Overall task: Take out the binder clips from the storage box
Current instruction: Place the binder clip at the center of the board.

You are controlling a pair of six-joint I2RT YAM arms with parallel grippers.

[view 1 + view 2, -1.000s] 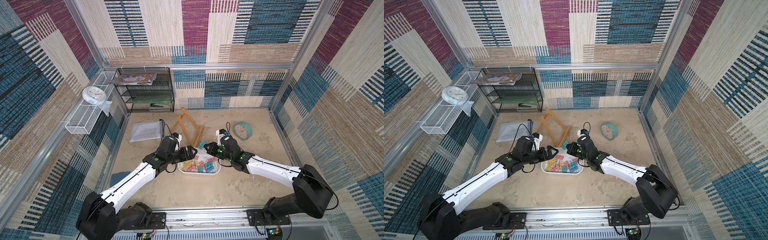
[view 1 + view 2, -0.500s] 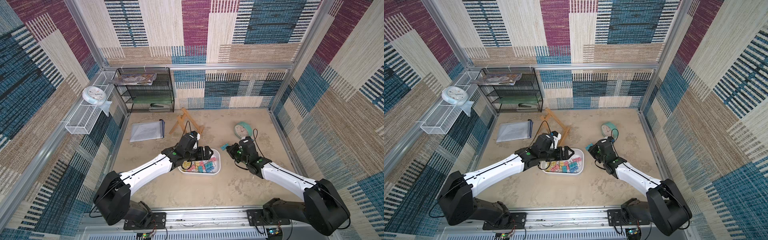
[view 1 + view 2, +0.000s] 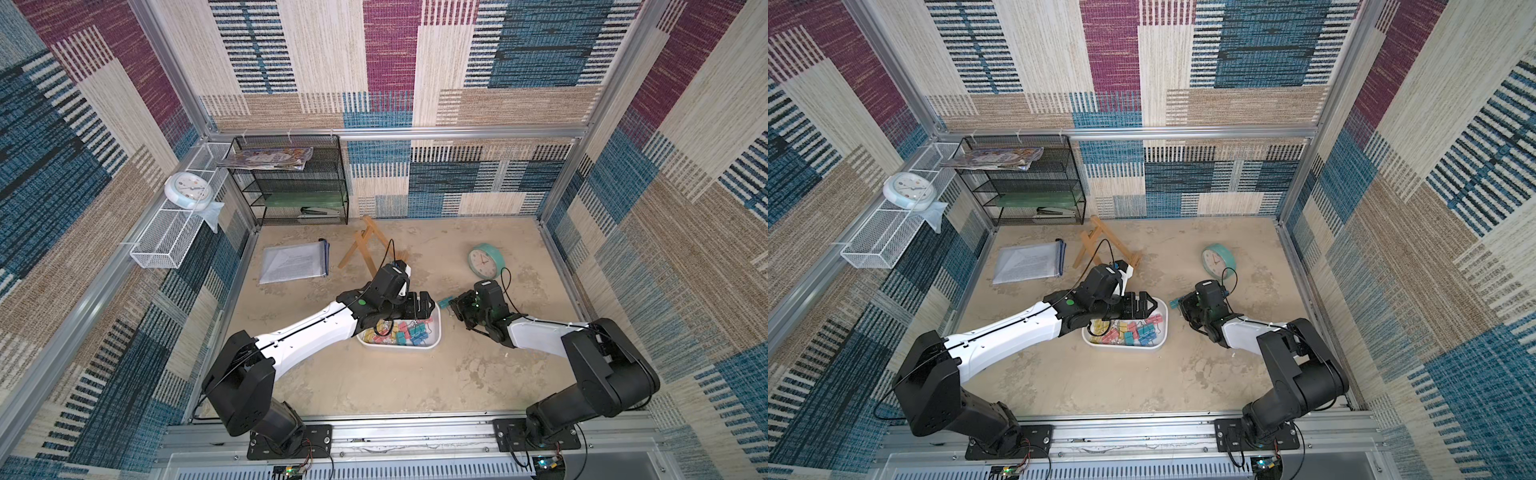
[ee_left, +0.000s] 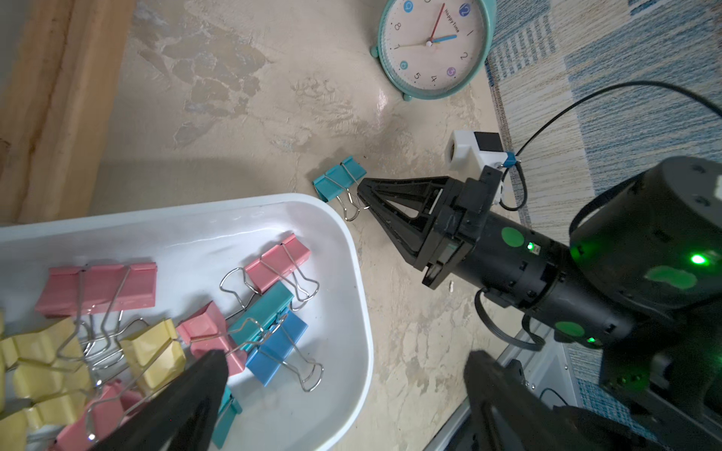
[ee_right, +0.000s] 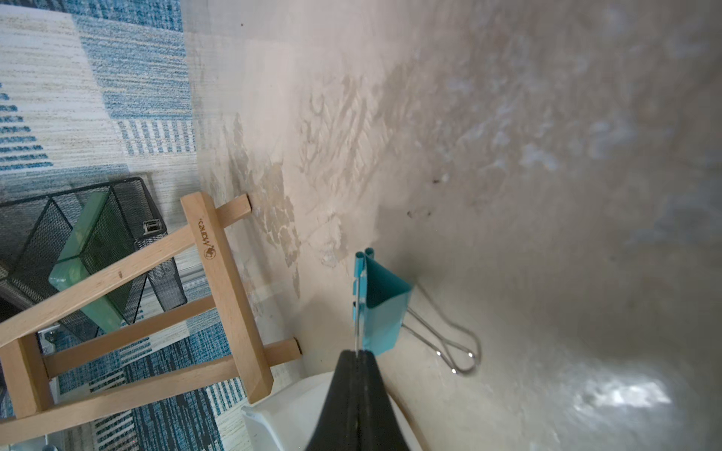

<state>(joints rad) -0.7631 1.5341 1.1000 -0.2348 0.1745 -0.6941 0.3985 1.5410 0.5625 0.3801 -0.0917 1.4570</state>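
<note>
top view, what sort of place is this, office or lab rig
Probably a staged robot test cell, not a real office: an aluminium frame with patterned wall panels encloses the table, two arms are bolted to a front rail, plus office props like the black mesh rack and teal clock.

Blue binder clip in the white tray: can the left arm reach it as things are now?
Probably yes. The left gripper hangs open above the tray, and the blue binder clip lies exposed near its rim; a teal clip beside it may get caught too.
</note>
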